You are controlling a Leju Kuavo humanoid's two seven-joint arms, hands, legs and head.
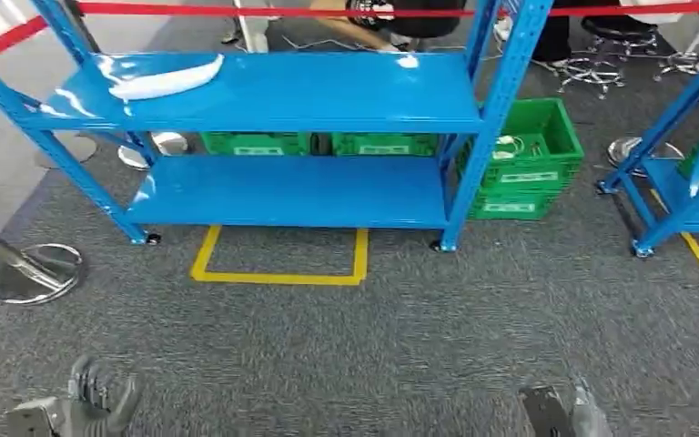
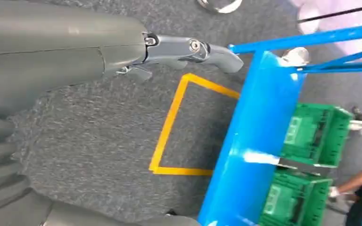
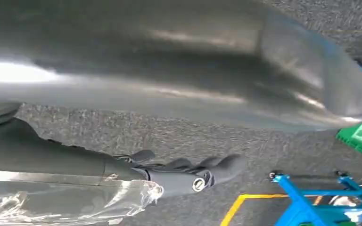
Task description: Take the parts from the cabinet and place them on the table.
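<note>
1. Grey carpet (image 1: 373, 346) covered the floor, with a yellow tape outline (image 1: 280, 264) marked just in front of a blue metal cabinet (image 1: 282, 137) of open shelves.
2. On the cabinet's upper shelf, toward its left end, lay a white part in a clear bag (image 1: 166, 77).
3. Green crates (image 1: 319, 143) stood behind the lower shelf, and more green crates (image 1: 523, 155) were stacked beside the cabinet's right post.
4. The left hand (image 1: 91, 401) hung low over the carpet, fingers spread and released, holding nothing.
5. The right hand (image 3: 184, 174) also hung low; crinkled clear plastic (image 3: 70, 200) lay against it, but whether it grasped the plastic could not be told.
6. A second blue rack (image 1: 683, 164) stood at the far right.
</note>
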